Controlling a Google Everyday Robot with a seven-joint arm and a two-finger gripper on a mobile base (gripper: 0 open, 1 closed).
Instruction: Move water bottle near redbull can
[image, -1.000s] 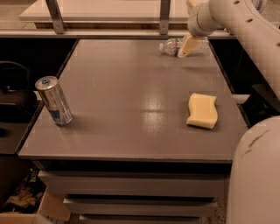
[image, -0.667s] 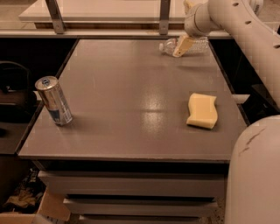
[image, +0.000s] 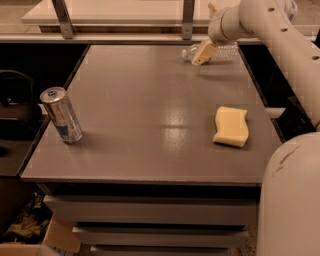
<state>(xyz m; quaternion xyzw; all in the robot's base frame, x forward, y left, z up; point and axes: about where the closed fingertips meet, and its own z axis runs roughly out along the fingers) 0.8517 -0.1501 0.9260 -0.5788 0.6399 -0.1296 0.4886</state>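
Small clear ribbed plastic water bottle (image: 226, 51) lies on its side at far-right back of grey desk (image: 150, 100). Hand (image: 203, 54) is over it; open, not clamped. Slim silver-blue redbull can (image: 61, 115) stands front-left, well apart. Whole carry left, prob.

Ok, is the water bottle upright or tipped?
The water bottle lies on its side, far right on the table, gripper at its neck end.
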